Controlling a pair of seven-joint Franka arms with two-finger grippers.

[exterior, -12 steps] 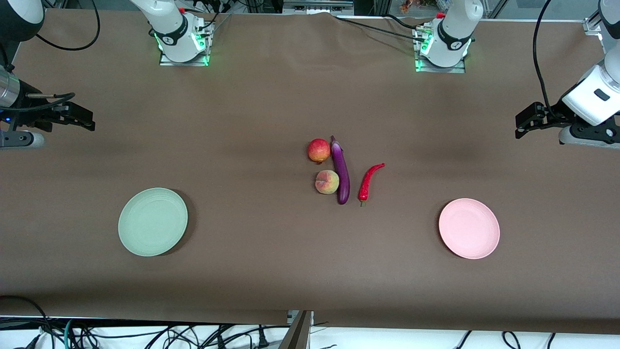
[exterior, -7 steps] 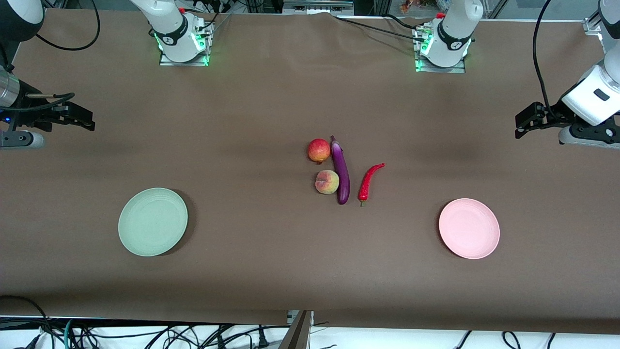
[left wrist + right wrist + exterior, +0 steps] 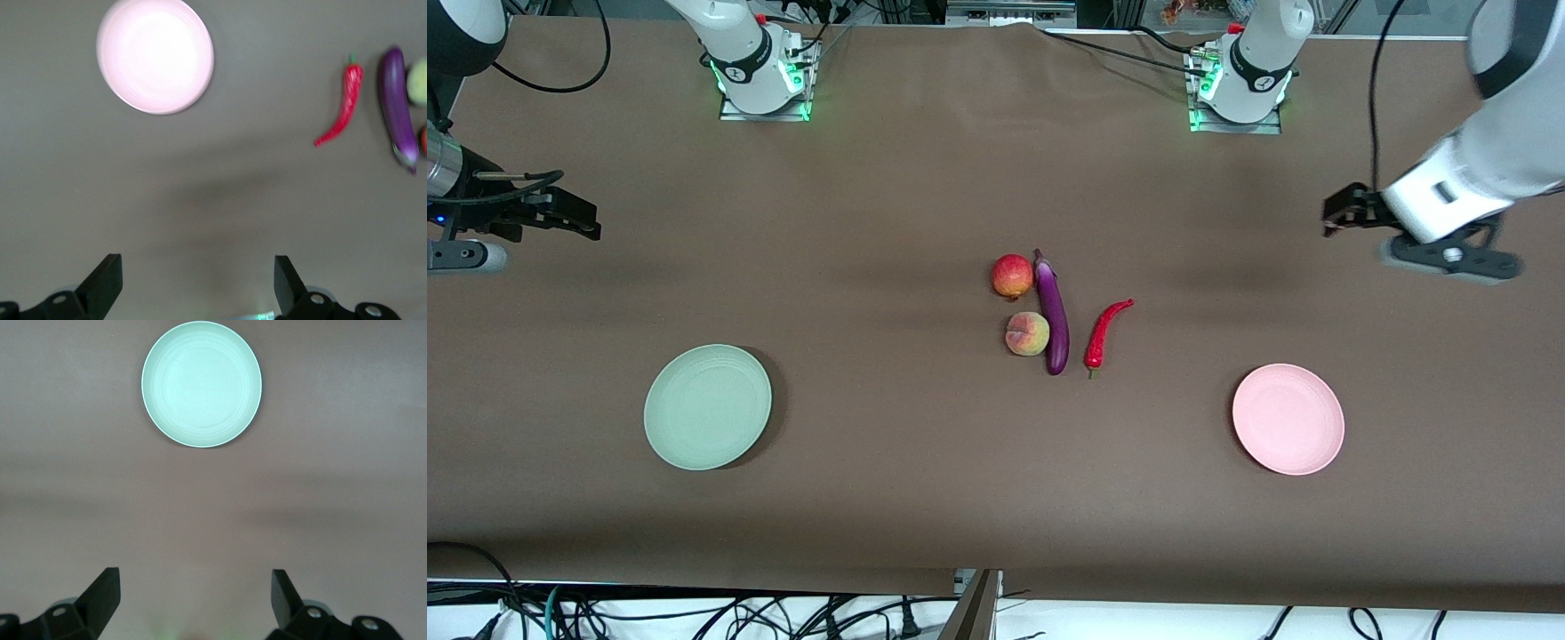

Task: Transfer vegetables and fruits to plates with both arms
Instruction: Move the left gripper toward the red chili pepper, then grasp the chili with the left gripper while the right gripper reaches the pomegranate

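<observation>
We see an eggplant (image 3: 1054,316), chili (image 3: 1105,331), red fruit (image 3: 1012,276) & peach (image 3: 1027,334) clustered mid-table, w/ a green plate (image 3: 707,406) toward the right arm's end and a pink plate (image 3: 1288,418) toward the left arm's. The left gripper (image 3: 197,283) and right gripper (image 3: 195,597) hang wide open above bare table at their own ends. We'd send the left one to the chili, which lies apart, pinching across its middle.

We see only the left arm differ from the earlier pictures: its left gripper (image 3: 1334,216), fingers (image 3: 107,283) spread wide, now hangs over bare brown table (image 3: 925,178) closer to the middle than before, and more of the white arm shows.
</observation>
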